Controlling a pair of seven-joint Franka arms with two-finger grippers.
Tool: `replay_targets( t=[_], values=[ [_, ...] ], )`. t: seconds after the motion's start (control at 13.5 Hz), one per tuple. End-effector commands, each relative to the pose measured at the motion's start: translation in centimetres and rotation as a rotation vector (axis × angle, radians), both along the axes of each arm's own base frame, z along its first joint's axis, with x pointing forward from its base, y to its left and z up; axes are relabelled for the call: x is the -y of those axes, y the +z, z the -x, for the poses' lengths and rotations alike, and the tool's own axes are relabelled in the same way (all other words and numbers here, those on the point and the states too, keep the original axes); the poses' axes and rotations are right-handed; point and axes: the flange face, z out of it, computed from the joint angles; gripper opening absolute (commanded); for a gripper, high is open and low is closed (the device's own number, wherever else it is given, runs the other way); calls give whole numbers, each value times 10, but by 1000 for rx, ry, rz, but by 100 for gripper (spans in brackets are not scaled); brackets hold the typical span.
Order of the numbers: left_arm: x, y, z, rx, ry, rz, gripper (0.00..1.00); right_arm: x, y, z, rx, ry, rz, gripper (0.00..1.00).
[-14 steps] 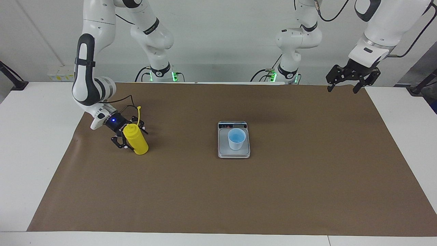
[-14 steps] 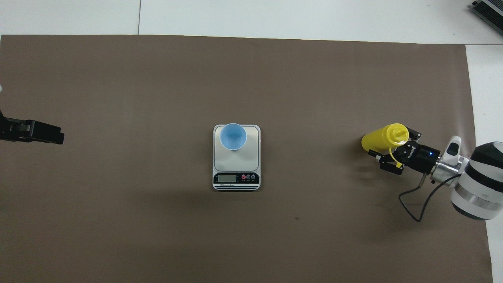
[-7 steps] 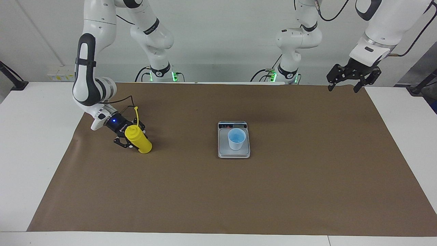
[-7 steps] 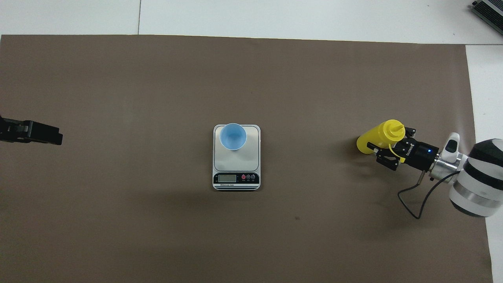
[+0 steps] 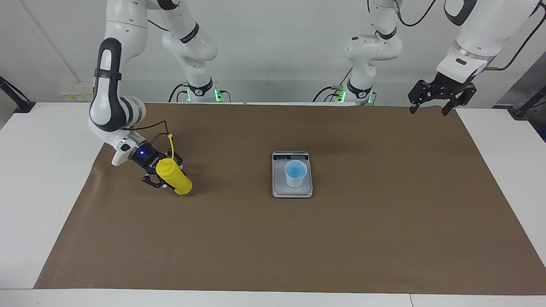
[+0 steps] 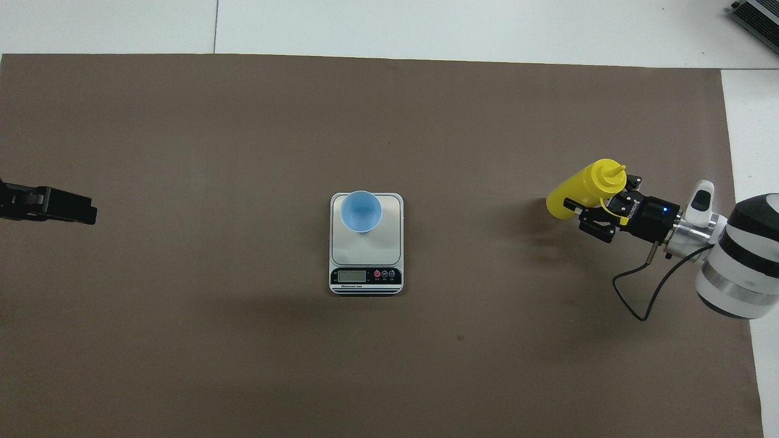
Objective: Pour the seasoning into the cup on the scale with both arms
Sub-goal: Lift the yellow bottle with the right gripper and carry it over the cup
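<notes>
the right gripper is clamped on the tilted yellow bottle, over the brown mat toward the right arm's end. the left gripper waits with fingers apart over the mat's edge at the left arm's end. the cup stands on the scale mid-mat. the scale's display and button markings are unreadable.

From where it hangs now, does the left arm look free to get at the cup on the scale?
Probably yes. The left gripper hangs open and empty over the mat's edge at its own end. Nothing stands between it and the cup on the scale; the right gripper holds the yellow bottle well aside.
</notes>
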Motion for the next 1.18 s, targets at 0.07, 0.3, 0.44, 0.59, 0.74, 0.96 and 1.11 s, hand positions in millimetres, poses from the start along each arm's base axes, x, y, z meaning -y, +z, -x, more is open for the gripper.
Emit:
replay_targets(
  t=[0.07, 0.3, 0.44, 0.59, 0.74, 0.96, 1.11],
  values=[
    [-3, 3, 6, -10, 11, 5, 100, -16, 51, -24, -31, 40, 75, 16],
    [-3, 3, 6, -10, 11, 5, 100, -45, 95, -40, -44, 85, 195, 12],
    [-3, 3, 6, -10, 11, 5, 100, -63, 118, -50, -53, 127, 290, 8],
    [-3, 3, 6, -10, 11, 5, 100, -88, 129, -55, -63, 155, 356, 1],
    [-3, 3, 6, -10, 11, 5, 100, -117, 134, -56, -74, 168, 428, 0],
    [-3, 3, 6, -10, 11, 5, 100, -152, 138, -58, -92, 146, 523, 0],
    [-3, 3, 6, -10, 11, 5, 100, -188, 143, -58, -82, 119, 590, 0]
  ],
)
